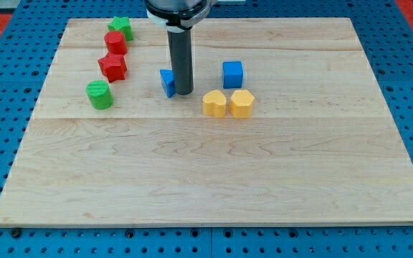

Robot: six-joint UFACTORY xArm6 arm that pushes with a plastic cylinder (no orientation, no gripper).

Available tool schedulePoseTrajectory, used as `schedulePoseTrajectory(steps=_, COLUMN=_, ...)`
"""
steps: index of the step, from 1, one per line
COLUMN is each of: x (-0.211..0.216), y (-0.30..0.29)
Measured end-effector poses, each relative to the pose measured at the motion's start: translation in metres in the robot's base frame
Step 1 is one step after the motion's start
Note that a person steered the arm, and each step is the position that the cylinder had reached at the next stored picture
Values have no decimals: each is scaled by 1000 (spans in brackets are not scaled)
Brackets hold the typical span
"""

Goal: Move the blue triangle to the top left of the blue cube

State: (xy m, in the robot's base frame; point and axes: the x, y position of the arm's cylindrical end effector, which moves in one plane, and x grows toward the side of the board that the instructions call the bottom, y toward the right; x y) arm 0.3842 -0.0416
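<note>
The blue triangle [167, 82] lies on the wooden board, partly hidden by my rod. My tip [183, 92] stands right against its right side, touching or nearly so. The blue cube [232, 74] sits to the view's right of the tip, about a block and a half away. The triangle is to the left of the cube and slightly lower in the view.
Two yellow blocks [214, 103] [241, 104] sit side by side just below the blue cube. At the view's upper left are a green star-like block [120, 27], a red cylinder [116, 42], a red star-like block [112, 67] and a green cylinder [100, 94]. The board's edge [214, 225] borders a blue pegboard.
</note>
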Motion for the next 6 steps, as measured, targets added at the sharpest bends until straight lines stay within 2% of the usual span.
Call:
schedulePoseTrajectory(steps=1, x=0, y=0)
schedulePoseTrajectory(steps=2, x=-6, y=29)
schedulePoseTrajectory(steps=3, x=-8, y=16)
schedulePoseTrajectory(steps=4, x=27, y=-16)
schedulePoseTrajectory(steps=5, x=15, y=-51)
schedulePoseTrajectory(steps=6, x=-20, y=-8)
